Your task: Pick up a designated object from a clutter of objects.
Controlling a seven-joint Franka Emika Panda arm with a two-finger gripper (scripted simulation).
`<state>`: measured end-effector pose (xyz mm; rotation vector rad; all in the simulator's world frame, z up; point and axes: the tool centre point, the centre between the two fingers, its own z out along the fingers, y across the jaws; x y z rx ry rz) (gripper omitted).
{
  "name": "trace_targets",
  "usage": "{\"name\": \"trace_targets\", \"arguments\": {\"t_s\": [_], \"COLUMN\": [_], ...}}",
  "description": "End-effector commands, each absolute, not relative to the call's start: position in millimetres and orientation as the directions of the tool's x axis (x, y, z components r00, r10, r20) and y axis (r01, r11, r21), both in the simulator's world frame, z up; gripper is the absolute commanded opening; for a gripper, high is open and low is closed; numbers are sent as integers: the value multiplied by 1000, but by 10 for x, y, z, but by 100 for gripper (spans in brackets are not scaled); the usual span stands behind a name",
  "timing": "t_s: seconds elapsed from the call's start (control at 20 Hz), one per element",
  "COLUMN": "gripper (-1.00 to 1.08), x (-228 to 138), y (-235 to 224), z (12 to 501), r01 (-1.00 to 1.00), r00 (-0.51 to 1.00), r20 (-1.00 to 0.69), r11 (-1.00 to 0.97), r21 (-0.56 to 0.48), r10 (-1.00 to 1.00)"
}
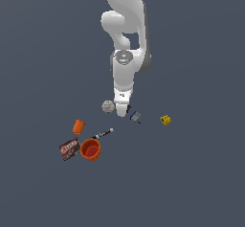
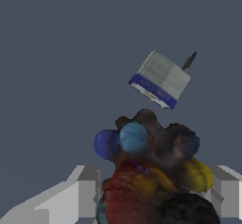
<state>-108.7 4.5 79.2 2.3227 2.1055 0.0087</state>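
The designated object (image 2: 156,171) is a dark lumpy item with blue, red and yellow lumps. In the wrist view it fills the gap between my two grey fingers (image 2: 85,190), which touch it on both sides. In the exterior view my gripper (image 1: 122,111) points straight down, low over the floor, and only a dark sliver of the object (image 1: 129,108) shows beside the fingertips. The clutter lies around it: the whitish ball (image 1: 108,106) is just to the exterior view's left, and the grey-blue piece (image 1: 136,117) (image 2: 159,80) is just to the right.
A yellow block (image 1: 165,120) lies further to the exterior view's right. An orange cup (image 1: 78,126), a black-white marker (image 1: 102,134), an orange bowl (image 1: 90,149) and a red-dark flat box (image 1: 69,148) lie to the lower left.
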Motion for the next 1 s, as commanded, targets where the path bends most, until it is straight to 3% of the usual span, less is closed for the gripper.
{"name": "trace_targets", "arguments": {"t_s": [0.0, 0.95], "gripper": [-100, -100], "x": [-1060, -818], "y": [48, 73], "z": [958, 2559], "r01": [995, 995], "r00": [98, 97], "r20": [1, 6], "r11": [-98, -97], "r21": [9, 5], "r10": [995, 995]}}
